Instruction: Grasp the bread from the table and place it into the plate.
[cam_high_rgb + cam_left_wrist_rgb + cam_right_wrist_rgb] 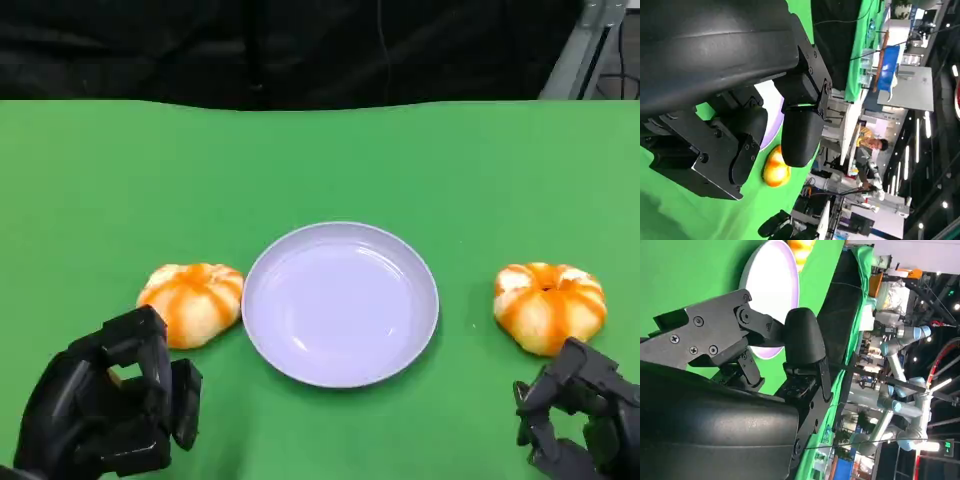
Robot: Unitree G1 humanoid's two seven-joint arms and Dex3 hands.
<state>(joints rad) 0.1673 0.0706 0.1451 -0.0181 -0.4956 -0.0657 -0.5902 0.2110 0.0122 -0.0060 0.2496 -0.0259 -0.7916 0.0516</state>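
Observation:
A lavender plate (340, 300) lies empty at the middle of the green table. One orange-and-white bread (192, 300) sits just off the plate's left rim, and a second bread (550, 305) lies apart to the right. My left hand (110, 410) hovers near the front edge, just in front of the left bread, fingers curled and holding nothing. My right hand (580, 420) sits just in front of the right bread, also holding nothing. In the left wrist view the plate (771, 115) and the right bread (776, 169) show past my fingers (800, 135). In the right wrist view the plate (772, 295) and the left bread (802, 245) lie beyond my fingers (802, 340).
The green cloth (320, 160) spreads bare behind the plate up to a black backdrop (280, 45). A person (872, 150) stands far off beyond the table in the left wrist view. Other robot arms (900, 340) stand in the distant room.

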